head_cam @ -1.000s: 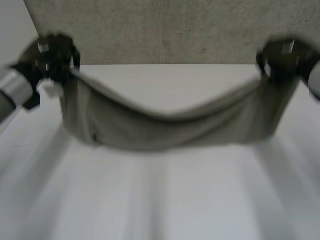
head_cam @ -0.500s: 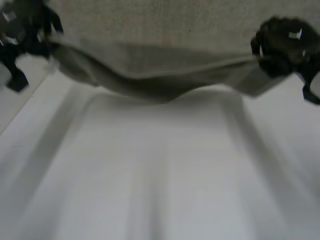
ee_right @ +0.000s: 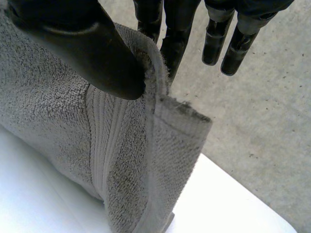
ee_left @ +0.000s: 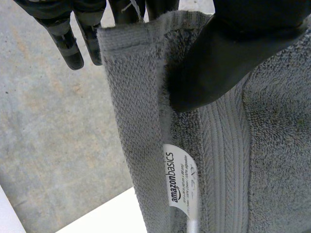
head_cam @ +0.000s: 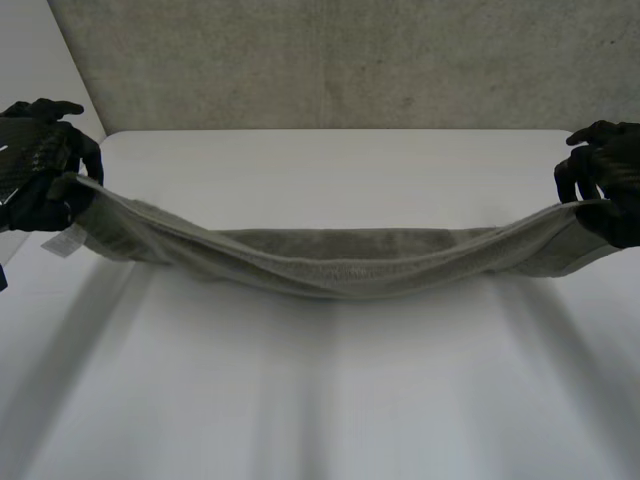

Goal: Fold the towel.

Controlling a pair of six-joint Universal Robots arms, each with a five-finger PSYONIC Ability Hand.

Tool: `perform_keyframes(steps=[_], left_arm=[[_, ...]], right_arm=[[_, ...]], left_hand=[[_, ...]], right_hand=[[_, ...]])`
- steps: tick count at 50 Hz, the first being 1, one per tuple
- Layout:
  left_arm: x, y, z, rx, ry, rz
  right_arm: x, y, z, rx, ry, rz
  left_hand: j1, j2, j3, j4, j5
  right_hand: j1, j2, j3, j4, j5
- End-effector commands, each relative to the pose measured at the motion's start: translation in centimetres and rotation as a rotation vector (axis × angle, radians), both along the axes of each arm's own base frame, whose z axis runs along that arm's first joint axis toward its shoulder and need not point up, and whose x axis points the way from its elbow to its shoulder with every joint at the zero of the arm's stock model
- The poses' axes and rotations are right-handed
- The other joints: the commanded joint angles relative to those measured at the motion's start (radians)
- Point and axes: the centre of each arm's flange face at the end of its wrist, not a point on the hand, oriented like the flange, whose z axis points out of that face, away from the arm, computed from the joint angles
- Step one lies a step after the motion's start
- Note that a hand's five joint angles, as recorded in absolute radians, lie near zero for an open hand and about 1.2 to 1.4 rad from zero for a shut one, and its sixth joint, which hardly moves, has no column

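Much white table [head_cam: 320,400] nearest; over it grey towel [head_cam: 330,262] is strung, middle sagged low. Left hand [head_cam: 35,165] is pinched onto label [head_cam: 62,240] end, right hand [head_cam: 610,185] onto opposite end, only narrow hem caught under each thumb. Risk judged: hem pulled free by extra tension; sag dragged, fold skewed. Concrete wall [head_cam: 320,60] behind.

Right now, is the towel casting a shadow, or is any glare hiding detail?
Head view: the towel, held between the left hand and right hand, throws a soft shadow on the table under its sagging middle; no glare. Left wrist view: the label is evenly lit, its brand word readable.
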Motion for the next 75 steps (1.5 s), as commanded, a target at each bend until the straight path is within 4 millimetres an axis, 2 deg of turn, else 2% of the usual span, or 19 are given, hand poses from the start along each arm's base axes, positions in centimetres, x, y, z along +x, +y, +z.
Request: perform_keyframes(steps=[1, 4, 9, 14, 24, 41, 53, 54, 55, 56, 57, 58, 60, 62, 63, 65, 66, 70, 75], left_arm=[[-0.3, -1.4, -2.3, 0.102, 0.017, -0.024], [-1.4, -2.5, -3.5, 0.160, 0.025, -0.068], [-2.2, -4.0, -5.2, 0.216, 0.023, -0.073], [-3.3, -8.0, -8.4, 0.294, 0.009, 0.011], [-3.6, -12.3, -11.4, 0.326, 0.003, 0.056], [-4.3, -14.6, -13.7, 0.320, -0.018, 0.086], [-4.9, -14.6, -15.3, 0.327, -0.057, 0.071], [-4.9, -14.6, -15.3, 0.326, -0.057, 0.071], [-4.9, -14.6, -15.4, 0.327, -0.059, 0.080], [-4.8, -14.7, -15.4, 0.326, -0.063, 0.094], [-4.8, -14.7, -15.4, 0.326, -0.063, 0.094], [-4.7, -14.7, -15.3, 0.318, -0.072, 0.110], [-4.5, -14.8, -15.1, 0.311, -0.081, 0.126], [-4.6, -14.7, -14.3, 0.287, -0.098, 0.149], [-4.6, -14.7, -14.3, 0.287, -0.098, 0.149], [-4.6, -14.4, -13.7, 0.276, -0.099, 0.152], [-4.6, -14.2, -12.7, 0.256, -0.096, 0.153], [-4.4, -12.9, -10.3, 0.217, -0.088, 0.156], [-4.3, -10.6, -8.9, 0.210, -0.085, 0.148]], right_arm=[[-0.4, -2.0, -1.7, 0.081, -0.015, 0.006], [-0.4, -3.3, -3.0, 0.118, -0.005, 0.021], [1.5, -4.9, -4.8, 0.143, 0.043, 0.080], [2.5, -7.0, -6.9, 0.173, 0.095, 0.062], [4.2, -11.3, -9.9, 0.095, 0.124, 0.058], [4.9, -16.5, -13.4, -0.028, 0.095, -0.027], [6.0, -16.6, -16.7, 0.016, 0.096, -0.002], [6.0, -16.6, -17.0, 0.018, 0.098, -0.004], [6.0, -16.6, -17.0, 0.018, 0.098, -0.004], [5.9, -16.7, -17.4, 0.026, 0.103, -0.018], [5.8, -16.7, -17.3, 0.022, 0.109, -0.038], [5.8, -16.7, -17.3, 0.022, 0.110, -0.038], [5.7, -16.7, -17.0, 0.014, 0.115, -0.054], [5.7, -16.5, -15.0, -0.021, 0.112, -0.077], [5.7, -16.5, -14.9, -0.021, 0.112, -0.077], [5.6, -15.7, -12.6, -0.058, 0.108, -0.085], [5.6, -15.7, -12.6, -0.058, 0.108, -0.085], [5.4, -13.6, -9.0, -0.108, 0.101, -0.096], [5.0, -10.9, -7.4, -0.099, 0.093, -0.103]], left_hand=[[0.111, 0.057, -0.051, -0.059, 0.075], [0.111, 0.057, -0.051, -0.059, 0.075], [0.111, 0.057, -0.051, -0.059, 0.075], [0.111, 0.057, -0.051, -0.059, 0.075], [0.111, 0.057, -0.051, -0.059, 0.075], [0.111, 0.057, -0.051, -0.059, 0.075], [0.111, 0.057, -0.051, -0.059, 0.075], [0.111, 0.057, -0.051, -0.059, 0.075], [0.111, 0.057, -0.051, -0.059, 0.075], [-0.119, -0.172, -0.051, -0.059, -0.154], [-0.121, -0.174, -0.051, -0.059, -0.156], [-0.438, -0.491, -0.051, -0.059, -0.473], [-0.514, -0.568, -0.051, -0.059, -0.550], [-0.687, -0.740, -0.051, -0.059, -0.722], [-0.688, -0.741, -0.051, -0.059, -0.723], [-0.699, -0.753, -0.051, -0.059, -0.735], [-0.699, -0.753, -0.051, -0.059, -0.735], [-0.702, -0.755, -0.051, -0.059, -0.738], [-0.699, -0.753, -0.051, -0.059, -0.735]], right_hand=[[0.071, 0.087, -0.043, -0.076, 0.057], [0.071, 0.087, -0.043, -0.076, 0.057], [0.071, 0.087, -0.043, -0.076, 0.057], [0.071, 0.087, -0.043, -0.076, 0.057], [0.071, 0.087, -0.043, -0.076, 0.057], [0.071, 0.087, -0.043, -0.076, 0.057], [0.071, 0.087, -0.043, -0.076, 0.057], [-0.356, -0.339, -0.043, -0.076, -0.369], [-0.360, -0.343, -0.043, -0.076, -0.373], [-1.151, -1.134, -0.043, -0.076, -1.164], [-1.151, -1.134, -0.043, -0.076, -1.164], [-1.151, -1.134, -0.043, -0.076, -1.164], [-1.151, -1.134, -0.043, -0.076, -1.164], [-1.151, -1.134, -0.043, -0.076, -1.164], [-1.151, -1.134, -0.043, -0.076, -1.164], [-1.151, -1.134, -0.043, -0.076, -1.164], [-1.151, -1.134, -0.043, -0.076, -1.164], [-1.151, -1.134, -0.043, -0.076, -1.164], [-1.151, -1.134, -0.043, -0.076, -1.164]])
